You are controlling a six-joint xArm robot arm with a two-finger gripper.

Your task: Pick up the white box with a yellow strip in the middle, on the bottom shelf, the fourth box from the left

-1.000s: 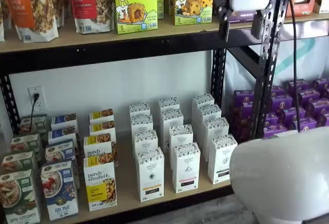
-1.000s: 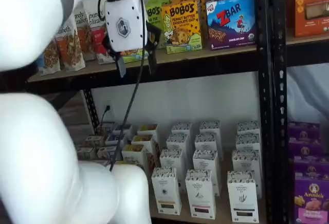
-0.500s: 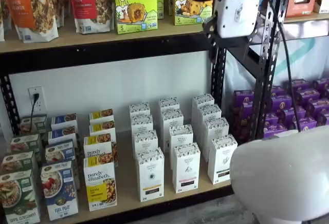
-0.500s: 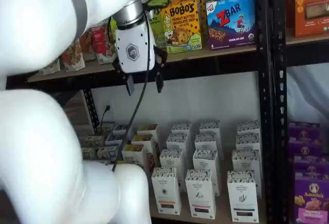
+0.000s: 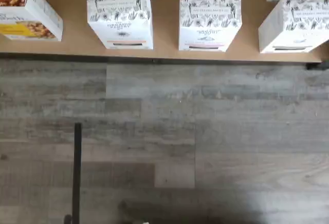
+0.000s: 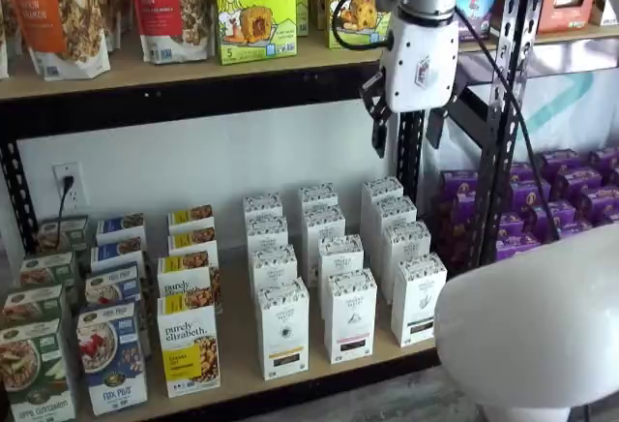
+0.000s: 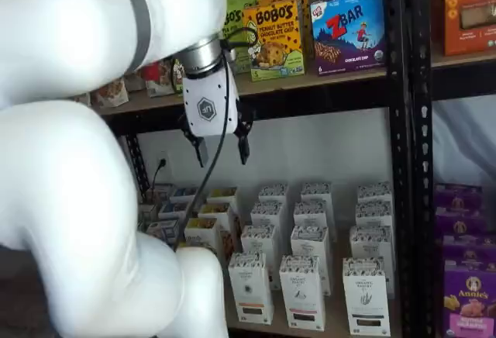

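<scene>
Lowered since earlier, white-bodied black-fingered gripper (image 7: 222, 150) hanging wide, empty, high above floor in front of tan bottom shelf (image 6: 237, 364).

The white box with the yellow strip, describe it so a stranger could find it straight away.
Look at the bottom shelf. In its front row, right of the purely elizabeth granola box, stands the white box, first of three tall slim white cartons. Its label strip is yellow; the next carton has pink.
</scene>
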